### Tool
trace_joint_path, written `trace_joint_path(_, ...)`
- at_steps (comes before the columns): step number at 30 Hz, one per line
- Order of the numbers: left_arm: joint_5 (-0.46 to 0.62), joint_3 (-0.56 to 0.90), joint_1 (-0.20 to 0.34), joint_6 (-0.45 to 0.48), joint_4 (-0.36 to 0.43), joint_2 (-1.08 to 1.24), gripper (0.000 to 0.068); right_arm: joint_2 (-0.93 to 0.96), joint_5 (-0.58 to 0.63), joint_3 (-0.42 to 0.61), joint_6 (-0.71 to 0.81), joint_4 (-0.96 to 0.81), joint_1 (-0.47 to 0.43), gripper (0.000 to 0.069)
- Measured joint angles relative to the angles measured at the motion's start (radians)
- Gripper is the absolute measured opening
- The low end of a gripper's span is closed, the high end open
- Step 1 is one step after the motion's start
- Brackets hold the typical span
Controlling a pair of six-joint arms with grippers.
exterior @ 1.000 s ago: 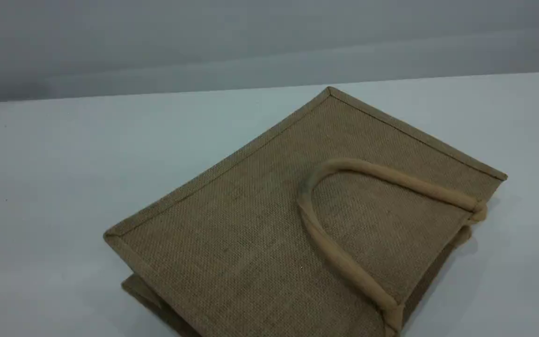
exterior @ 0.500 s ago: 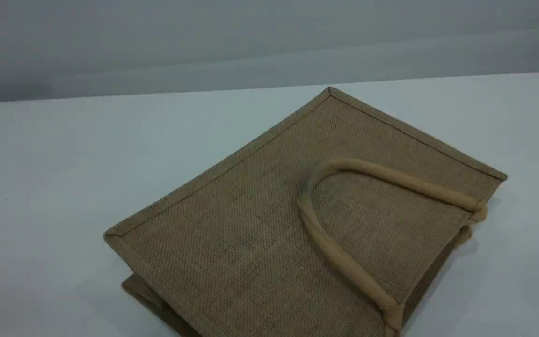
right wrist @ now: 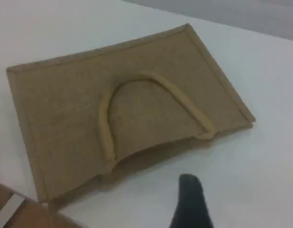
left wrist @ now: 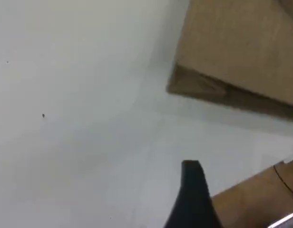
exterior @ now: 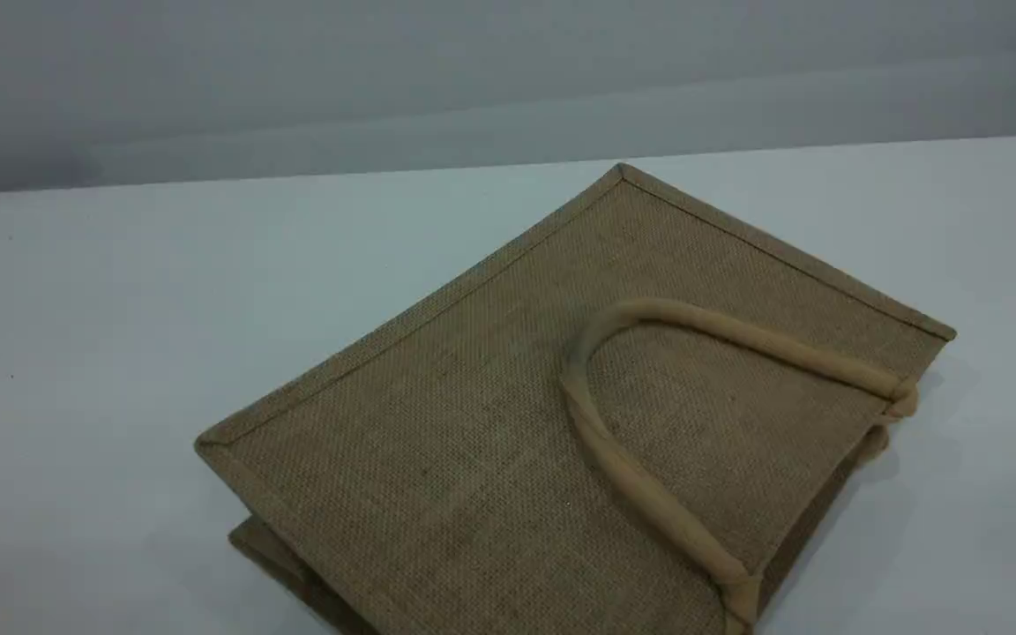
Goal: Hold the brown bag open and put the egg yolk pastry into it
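Nothing has shifted since earlier: brown bag (exterior: 561,423) lies flat at lower right on the bench (exterior: 120,309), handle (exterior: 614,459) on top. Both pincers apparently stand apart, empty.

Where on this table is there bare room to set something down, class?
The widest bare patch of the table lies left of the brown bag, up to the far edge. A narrower strip runs right of the bag, past its handle. The middle and near side are taken up by the bag.
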Motion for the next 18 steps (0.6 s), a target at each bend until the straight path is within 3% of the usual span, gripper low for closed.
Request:
trace_joint_path(10, 0.000, -0.001, 0.000, 0.000, -0.001, 0.000, 0.0468, -0.001, 0.000, 0.000, 0.000, 0.000, -0.009, 0.0443)
trace_joint_path(18, 0.000, -0.001, 0.021, 0.002, -0.001, -0.023, 0.0468, -0.030, 0.000, 0.000, 0.000, 0.005, -0.240, 0.0443)
